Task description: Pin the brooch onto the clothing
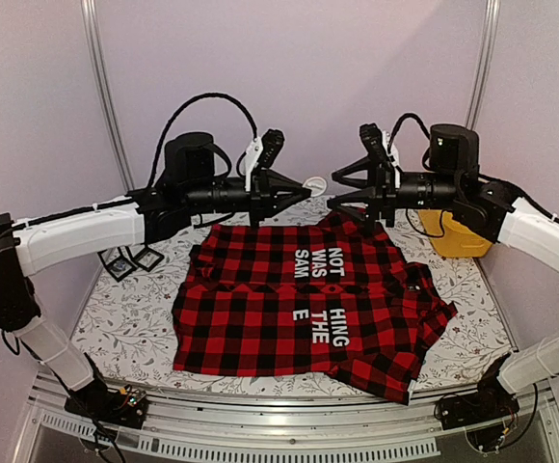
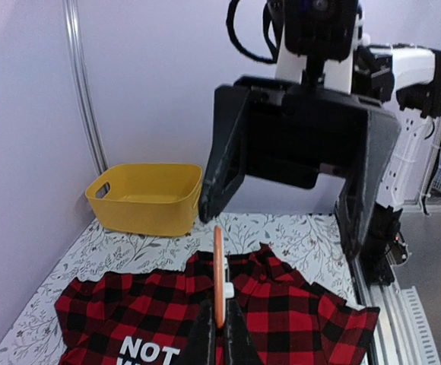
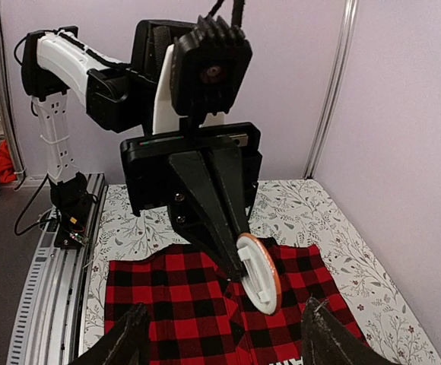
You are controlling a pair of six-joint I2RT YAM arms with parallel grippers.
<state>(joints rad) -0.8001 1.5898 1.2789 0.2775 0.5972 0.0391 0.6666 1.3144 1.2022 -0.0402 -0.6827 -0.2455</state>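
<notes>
Two arms: nose to nose in the upper middle of the top view
Brooch (image 3: 260,274): round white disc with an orange rim, held on edge in the air above the far part of the clothing (image 1: 260,309), just short of the right gripper (image 2: 281,228)
Left gripper (image 1: 302,190): fingers clenched on the brooch, pinching it by its lower edge
Right gripper: fingers released and spread wide, facing the brooch, nothing between them
Clothing: red-and-black checked shirt spread across the middle of the table (image 1: 116,318), white block letters facing up, its right-hand side bunched and folded
Table: pale top with a leafy print, shirt covering most of its centre
Yellow basket (image 2: 148,198): on the table at the upper right of the top view, behind the right arm, well apart from the brooch
</notes>
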